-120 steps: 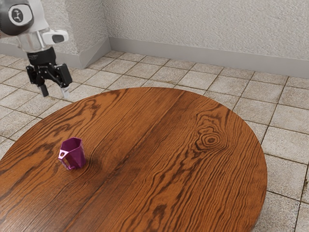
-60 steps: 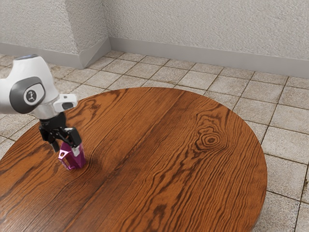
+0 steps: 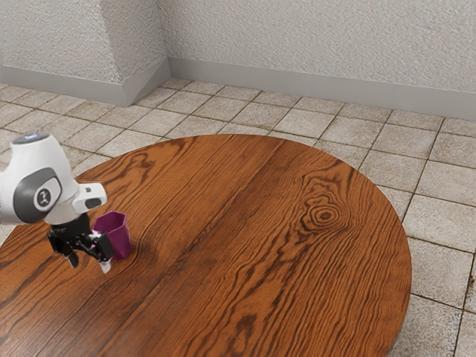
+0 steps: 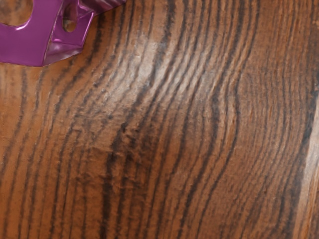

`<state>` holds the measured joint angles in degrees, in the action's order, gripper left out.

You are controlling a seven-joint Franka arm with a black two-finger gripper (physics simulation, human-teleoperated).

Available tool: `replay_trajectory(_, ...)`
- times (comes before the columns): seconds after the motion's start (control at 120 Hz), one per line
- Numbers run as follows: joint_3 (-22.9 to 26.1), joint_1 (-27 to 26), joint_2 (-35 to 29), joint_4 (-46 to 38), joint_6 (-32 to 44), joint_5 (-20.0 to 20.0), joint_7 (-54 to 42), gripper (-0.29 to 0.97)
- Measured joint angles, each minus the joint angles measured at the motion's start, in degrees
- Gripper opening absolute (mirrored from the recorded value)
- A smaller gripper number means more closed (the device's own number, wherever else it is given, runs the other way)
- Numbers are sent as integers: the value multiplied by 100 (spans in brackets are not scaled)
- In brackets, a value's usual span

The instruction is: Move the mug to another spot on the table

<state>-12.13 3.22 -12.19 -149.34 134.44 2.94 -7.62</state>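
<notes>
A purple angular mug (image 3: 115, 229) stands upright on the round wooden table (image 3: 268, 230), near its edge at the exterior view's left. My gripper (image 3: 89, 260) is down at the tabletop just in front of the mug on its handle side. Its black fingers (image 3: 105, 263) stand apart with nothing between them. In the wrist view a piece of the mug with its handle (image 4: 35, 37) lies off to one side of the hand, and bare wood grain (image 4: 174, 149) lies under the hand.
The table's far-left edge runs close to my gripper. Tiled floor (image 3: 357, 126) surrounds the table, with a plastered wall (image 3: 312, 37) behind. Open wood stretches toward the exterior view's right.
My hand came down from high above the table's far-left edge to the mug, then sank lower and toward the viewer beside it. The mug stays where it was.
</notes>
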Motion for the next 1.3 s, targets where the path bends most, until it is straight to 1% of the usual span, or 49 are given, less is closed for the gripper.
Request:
replay_trajectory(0.1,0,80,207,-29,263,-187,-3,65)
replay_trajectory(0.183,0,92,472,-34,651,-433,-9,64)
replay_trajectory(0.267,0,222,565,-35,995,-604,-76,64)
replay_trajectory(0.358,0,373,673,-62,1251,-673,-197,63)
replay_trajectory(0.483,0,403,918,-78,1659,-694,-335,60)
replay_trajectory(0.658,0,372,1092,-79,2385,-683,-478,50)
replay_trajectory(0.867,0,338,1104,-176,2759,-434,-594,39)
replay_trajectory(1.075,8,330,1145,-184,2936,-288,-638,33)
replay_trajectory(1.3,9,275,1109,-182,3151,-126,-661,31)
